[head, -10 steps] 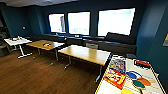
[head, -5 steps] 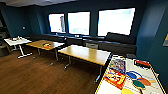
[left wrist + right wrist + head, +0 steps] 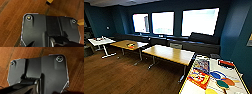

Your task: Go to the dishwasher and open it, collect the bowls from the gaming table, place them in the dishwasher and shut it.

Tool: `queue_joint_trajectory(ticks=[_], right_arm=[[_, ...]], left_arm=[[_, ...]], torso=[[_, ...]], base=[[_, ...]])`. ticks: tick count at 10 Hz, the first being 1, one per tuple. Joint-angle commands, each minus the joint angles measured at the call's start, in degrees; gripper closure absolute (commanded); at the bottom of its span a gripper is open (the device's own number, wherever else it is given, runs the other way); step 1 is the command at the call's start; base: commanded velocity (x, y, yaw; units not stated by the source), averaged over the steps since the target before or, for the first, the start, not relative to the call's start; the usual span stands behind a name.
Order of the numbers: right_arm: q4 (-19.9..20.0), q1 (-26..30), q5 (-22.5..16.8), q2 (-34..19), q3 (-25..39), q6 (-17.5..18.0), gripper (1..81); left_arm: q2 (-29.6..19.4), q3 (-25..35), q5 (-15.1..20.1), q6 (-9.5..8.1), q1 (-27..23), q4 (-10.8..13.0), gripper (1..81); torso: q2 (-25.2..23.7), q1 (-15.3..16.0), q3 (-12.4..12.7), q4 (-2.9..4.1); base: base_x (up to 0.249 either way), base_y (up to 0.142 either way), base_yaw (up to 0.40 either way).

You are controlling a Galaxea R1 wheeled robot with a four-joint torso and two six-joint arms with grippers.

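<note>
The gaming table point(image 3: 192, 88) stands at the lower right of the head view, a white top with a yellow edge. On it lie a red and yellow board game box point(image 3: 199, 78), a blue game box point(image 3: 201, 65) and several round colourful paddles point(image 3: 223, 84). The dishwasher and the bowls are out of view. Both wrist views look down past the robot's dark plate onto brown wooden floor.
Two wooden-topped desks point(image 3: 170, 53) point(image 3: 125, 44) stand mid-room, with a small white table point(image 3: 99, 40) at the far left. A dark bench point(image 3: 201, 44) runs under three bright windows point(image 3: 162, 23). Open wooden floor point(image 3: 121, 77) lies at front left. A yellow foot point(image 3: 49, 1) shows in the left wrist view.
</note>
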Motion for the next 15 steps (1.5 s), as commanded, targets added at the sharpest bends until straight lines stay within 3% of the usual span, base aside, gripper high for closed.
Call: queue_joint_trajectory(ticks=[1,11,15], right_arm=[[0.0,2.9,-3.0,-0.2,-0.2,-0.1,1.0],[0.0,2.9,-3.0,-0.2,0.0,-0.1,1.0],[0.0,2.8,-3.0,-0.2,-0.3,-0.1,1.0]], left_arm=[[0.2,0.0,2.9,-0.01,-3.0,-0.1,1.0],[0.1,0.0,2.9,-0.10,-3.0,-0.1,1.0],[0.3,0.0,2.9,-0.10,-3.0,-0.1,1.0]], torso=[[0.0,0.0,0.0,0.00],[0.0,0.0,0.0,0.00],[-0.1,-0.1,0.0,0.00]], base=[[-0.067,0.000,0.000],[-0.138,0.000,0.000],[-0.021,0.000,0.000]])
